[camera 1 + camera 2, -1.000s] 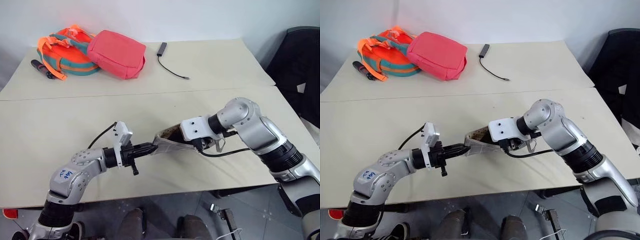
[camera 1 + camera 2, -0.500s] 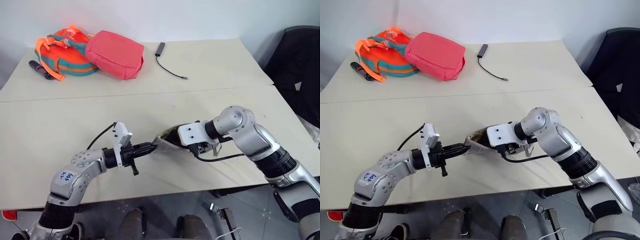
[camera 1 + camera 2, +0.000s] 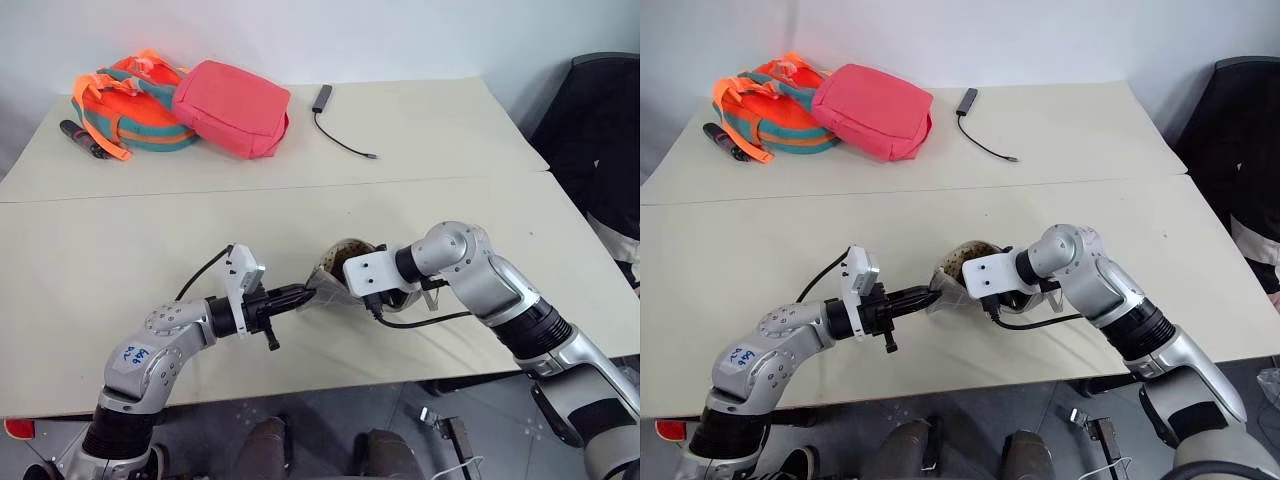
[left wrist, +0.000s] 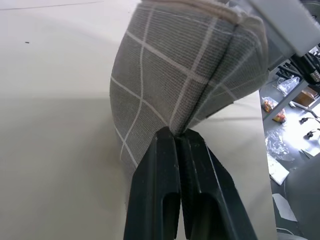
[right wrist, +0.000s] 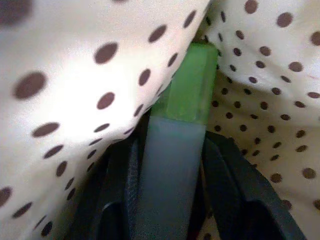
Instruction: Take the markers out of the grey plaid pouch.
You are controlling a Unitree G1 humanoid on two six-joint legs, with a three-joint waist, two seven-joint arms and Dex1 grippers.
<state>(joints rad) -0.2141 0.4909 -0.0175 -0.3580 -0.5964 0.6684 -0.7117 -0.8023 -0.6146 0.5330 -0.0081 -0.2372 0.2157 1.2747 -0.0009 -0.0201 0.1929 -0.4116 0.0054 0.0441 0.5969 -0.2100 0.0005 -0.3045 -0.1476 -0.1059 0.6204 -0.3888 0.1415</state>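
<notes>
Basically soft, limp grey plaid pouch (image 3: 330,285): left gripper (image 4: 178,134) pinches its corner; right gripper (image 5: 172,165) inside clamps possibly a green-capped marker (image 5: 186,92).

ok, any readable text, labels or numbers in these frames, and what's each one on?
Nothing can be quoted with confidence.
Blue handwriting, two short lines, on a white patch on the left upper arm: too small and blurred to read.
Grey plaid pouch: white grid lines outside, no text.
Pink-red bag: no print visible.
</notes>
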